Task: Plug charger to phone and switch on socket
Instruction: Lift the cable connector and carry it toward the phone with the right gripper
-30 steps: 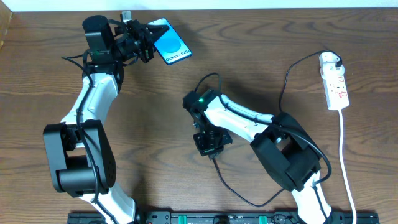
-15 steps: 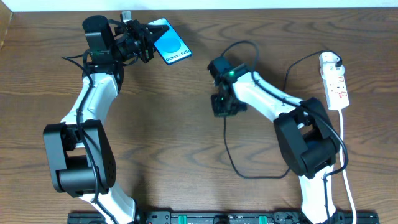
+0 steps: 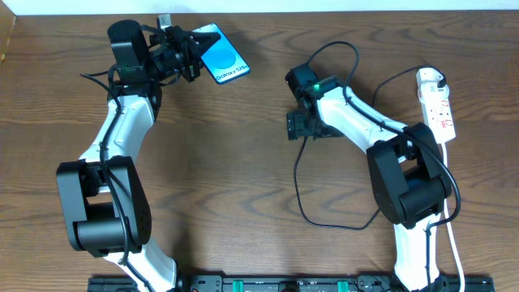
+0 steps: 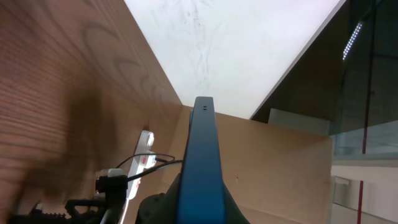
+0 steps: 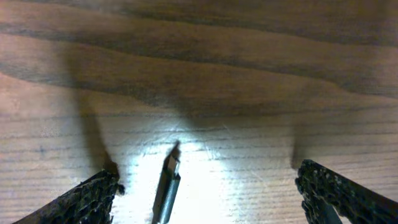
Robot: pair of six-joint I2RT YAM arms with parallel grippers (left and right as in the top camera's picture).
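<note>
Charger tip [image 5: 166,186] lies on the table [image 5: 261,93] inside the spread right gripper [image 5: 208,185]; left gripper [image 3: 193,53] pinches the phone [image 3: 224,57].

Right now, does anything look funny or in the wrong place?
Yes. The charger has its plug tip lying loose on the table between the fingers of the wide-open right claw, gripped by nothing. It is far from the phone, which the left claw holds by one end.
</note>
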